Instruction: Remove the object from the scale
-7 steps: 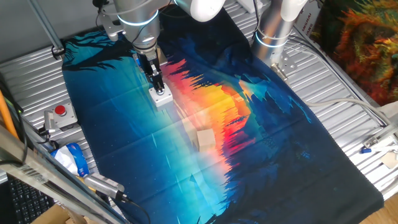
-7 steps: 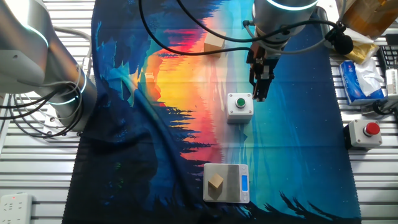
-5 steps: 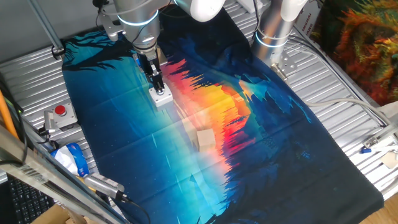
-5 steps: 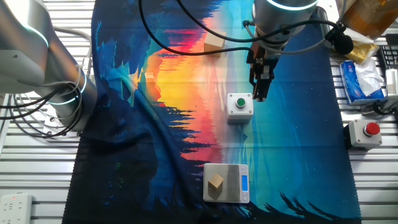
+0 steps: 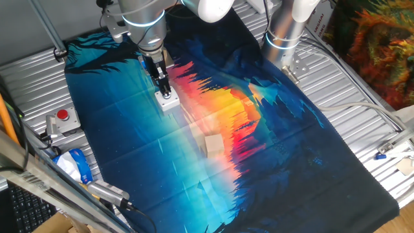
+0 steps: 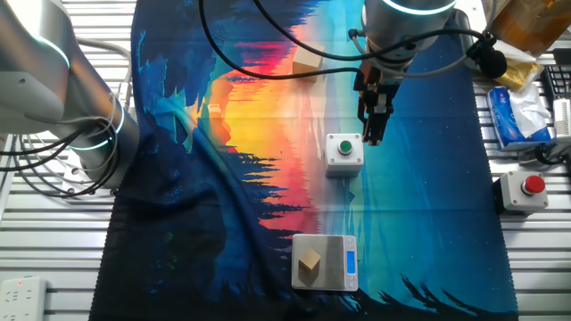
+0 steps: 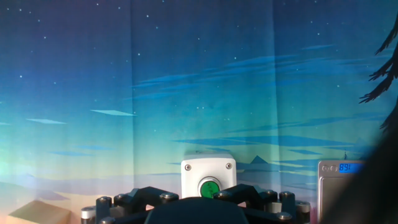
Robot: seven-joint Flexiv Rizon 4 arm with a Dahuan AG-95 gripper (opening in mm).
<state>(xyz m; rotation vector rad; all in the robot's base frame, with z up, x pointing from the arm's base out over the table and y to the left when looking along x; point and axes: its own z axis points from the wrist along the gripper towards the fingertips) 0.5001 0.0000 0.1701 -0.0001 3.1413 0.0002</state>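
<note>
The scale (image 6: pixel 335 264) is a flat grey plate with a blue display, lying near the cloth's front edge in the other fixed view. The tiny tan block (image 6: pixel 309 262) sits on its left half. In the hand view only the scale's corner with the lit blue display (image 7: pixel 339 179) shows at the lower right, and the block is out of frame. My gripper (image 6: pixel 374 136) hangs just right of the green-button box (image 6: pixel 344 150), well away from the scale, fingers together and empty. In one fixed view the gripper (image 5: pixel 165 89) is above that box (image 5: pixel 169 101), and the scale is hidden behind the arm.
A larger pale wooden cube (image 5: pixel 213 144) lies mid-cloth, also at the far edge in the other fixed view (image 6: pixel 306 64). A red-button box (image 6: pixel 525 191) sits on the metal table to the right. A second arm's base (image 6: pixel 85 134) stands at the left. Cables hang above.
</note>
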